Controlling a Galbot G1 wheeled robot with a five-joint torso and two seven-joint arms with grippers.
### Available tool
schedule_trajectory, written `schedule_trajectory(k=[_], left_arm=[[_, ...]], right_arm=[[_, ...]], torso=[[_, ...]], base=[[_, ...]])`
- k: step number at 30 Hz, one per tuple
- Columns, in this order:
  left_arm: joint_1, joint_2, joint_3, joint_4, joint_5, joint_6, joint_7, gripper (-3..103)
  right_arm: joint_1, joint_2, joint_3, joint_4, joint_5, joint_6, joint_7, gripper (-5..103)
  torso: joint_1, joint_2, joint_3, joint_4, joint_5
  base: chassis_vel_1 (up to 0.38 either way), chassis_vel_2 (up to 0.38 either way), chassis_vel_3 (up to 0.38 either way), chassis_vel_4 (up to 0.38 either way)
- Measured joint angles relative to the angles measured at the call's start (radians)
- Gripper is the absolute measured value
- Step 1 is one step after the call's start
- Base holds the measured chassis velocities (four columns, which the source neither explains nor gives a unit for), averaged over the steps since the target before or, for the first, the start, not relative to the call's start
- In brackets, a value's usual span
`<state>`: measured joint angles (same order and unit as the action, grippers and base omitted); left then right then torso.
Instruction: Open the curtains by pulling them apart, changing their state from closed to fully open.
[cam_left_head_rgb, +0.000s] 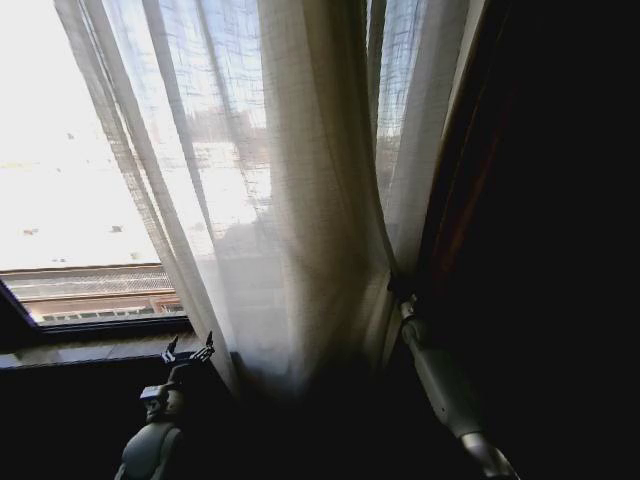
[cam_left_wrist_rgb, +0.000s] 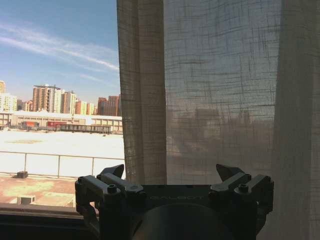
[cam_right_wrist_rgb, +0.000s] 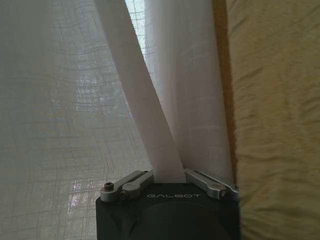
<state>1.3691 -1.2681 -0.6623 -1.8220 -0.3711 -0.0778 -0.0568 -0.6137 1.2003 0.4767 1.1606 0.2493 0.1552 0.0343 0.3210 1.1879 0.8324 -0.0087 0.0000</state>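
We had the sheer white pleated curtains (cam_left_head_rgb: 300, 200) drawn most of the way to our right, bunched cream-beige against the dark right edge of the window, with bare glass showing on our left above the dark window sill (cam_left_head_rgb: 90, 345). Our right gripper (cam_right_wrist_rgb: 169, 181) was clamped on a narrow fold of that white fabric, the fold rising straight out from between the closed fingers (cam_right_wrist_rgb: 131, 186) in the right wrist view; in the head view the right arm (cam_left_head_rgb: 440, 375) reached up to where the bunch narrowed, beside the dark wall. Next to the held fold, the right wrist view showed a heavier yellow-ochre drape (cam_right_wrist_rgb: 275, 120) hanging just beside it.

Our left gripper (cam_left_wrist_rgb: 172, 177) hovered spread wide and holding nothing, low by the sill, just short of the curtain's free edge (cam_left_wrist_rgb: 142, 100), which hung in front of it with the city rooftops beyond.

We judged the pull nearly done on this side. To finish it well, we reckoned the right arm should carry the fold sideways along the line of the rail, not downward, keeping the pinch firm so the thin cloth would not slip out, and stop once the pleats packed tight against the wall
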Motion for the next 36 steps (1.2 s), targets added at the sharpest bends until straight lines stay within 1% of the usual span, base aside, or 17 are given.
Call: schedule_trajectory(k=[5,9,14,17,18,20,21,24,33,36], left_arm=[[0.000,0.000,0.000,0.000,0.000,0.000,0.000,100],[0.000,0.000,0.000,0.000,0.000,0.000,0.000,100],[0.000,0.000,0.000,0.000,0.000,0.000,0.000,100],[0.000,0.000,0.000,0.000,0.000,0.000,0.000,100],[0.000,0.000,0.000,0.000,0.000,0.000,0.000,100],[0.000,0.000,0.000,0.000,0.000,0.000,0.000,100],[0.000,0.000,0.000,0.000,0.000,0.000,0.000,100],[0.000,0.000,0.000,0.000,0.000,0.000,0.000,100],[0.000,0.000,0.000,0.000,0.000,0.000,0.000,100],[0.000,0.000,0.000,0.000,0.000,0.000,0.000,100]], right_arm=[[-0.018,-0.038,0.066,-0.002,-0.043,-0.010,0.023,0],[-0.031,-0.052,0.097,-0.001,-0.051,-0.019,0.046,0],[-0.055,-0.055,0.105,0.024,-0.054,-0.023,0.058,0],[-0.071,-0.048,0.092,0.053,-0.042,-0.030,0.058,0],[-0.080,-0.045,0.082,0.070,-0.028,-0.033,0.058,0],[-0.111,-0.035,0.049,0.125,0.030,-0.046,0.054,0],[-0.111,-0.035,0.049,0.125,0.030,-0.046,0.054,0],[-0.150,-0.021,0.008,0.193,0.079,-0.054,0.037,0],[-0.220,-0.010,-0.039,0.259,0.064,-0.022,-0.008,0],[-0.258,-0.013,-0.056,0.282,0.073,-0.009,-0.063,0]], torso=[[0.000,0.000,0.000,-0.0002,0.0001],[0.000,0.000,0.000,-0.0003,0.0002],[0.000,0.000,0.000,-0.0002,0.0000],[0.000,0.000,0.000,-0.0003,0.0001],[0.000,0.000,0.000,-0.0002,0.0000],[0.000,0.000,0.000,0.0000,-0.0001],[0.000,0.000,0.000,0.0000,-0.0001],[0.000,0.000,0.000,0.0001,-0.0002],[0.000,0.000,0.000,-0.0001,-0.0002],[0.000,0.000,0.000,-0.0001,-0.0001]], base=[[0.000,0.000,0.000,0.000],[0.000,0.000,0.000,0.000],[0.000,0.000,0.000,0.000],[0.000,0.000,0.000,0.000],[0.000,0.000,0.000,0.000],[0.000,0.000,0.000,0.000],[0.000,0.000,0.000,0.000],[0.000,0.000,0.000,0.000],[0.000,0.000,0.000,0.000],[0.000,0.000,0.000,0.000]])
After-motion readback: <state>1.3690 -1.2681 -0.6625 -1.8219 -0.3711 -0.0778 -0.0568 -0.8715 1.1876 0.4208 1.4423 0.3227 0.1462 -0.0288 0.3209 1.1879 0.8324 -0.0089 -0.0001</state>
